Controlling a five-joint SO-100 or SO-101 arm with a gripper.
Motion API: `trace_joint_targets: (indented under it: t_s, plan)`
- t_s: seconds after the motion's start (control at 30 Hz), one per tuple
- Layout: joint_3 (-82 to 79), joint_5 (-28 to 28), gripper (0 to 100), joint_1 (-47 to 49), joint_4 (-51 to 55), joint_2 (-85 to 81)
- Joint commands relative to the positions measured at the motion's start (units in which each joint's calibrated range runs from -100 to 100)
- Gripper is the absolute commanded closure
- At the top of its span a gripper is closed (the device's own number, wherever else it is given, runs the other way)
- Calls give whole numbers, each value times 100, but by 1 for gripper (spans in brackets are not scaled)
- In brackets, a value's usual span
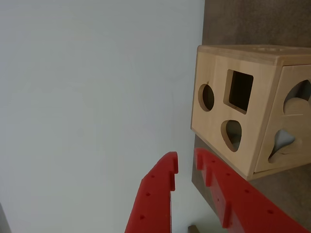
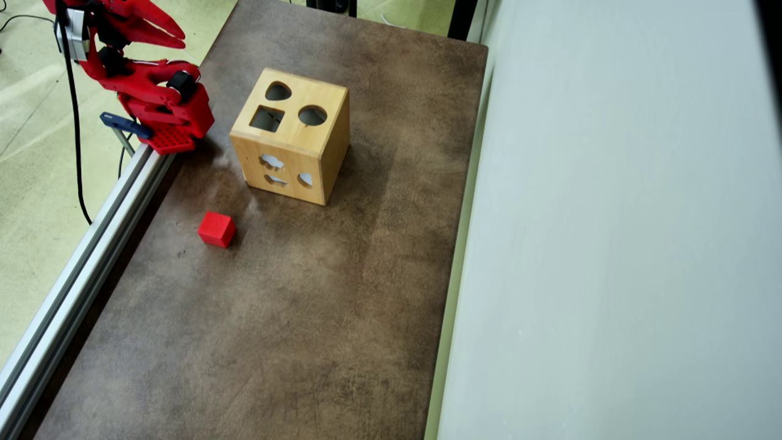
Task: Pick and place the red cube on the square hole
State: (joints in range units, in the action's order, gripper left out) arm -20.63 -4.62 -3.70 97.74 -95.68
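While the red arm sits folded at the table's upper-left corner in the overhead view, the red cube (image 2: 216, 229) rests on the brown tabletop (image 2: 293, 318), turned a little so its edges run skew to the table's sides; being equal-sided, it has no long axis to speak of. It lies apart from the wooden shape-sorter box (image 2: 292, 137), below and to the left of it in that view, near the aluminium rail (image 2: 79, 263). The gripper (image 2: 178, 35) hangs well away from the cube, up beyond the box, touching neither. In the wrist view the gripper (image 1: 185, 162) shows two red fingers with a narrow gap between them and nothing held. The square hole (image 2: 267, 118) opens on the box's top face, beside the round hole (image 2: 312, 115) and below the heart-like hole (image 2: 278, 91).
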Motion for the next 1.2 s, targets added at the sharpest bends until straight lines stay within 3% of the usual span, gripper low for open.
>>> trace_joint_targets:
  t_s: [0.0,0.63,0.8,1.17]
  plan:
    - [33,0,94,-9,1,18]
    - [42,5,94,-91,1,137]
    - [247,-24,94,-98,-7,842]
    - [3807,-34,94,-217,-7,3687]
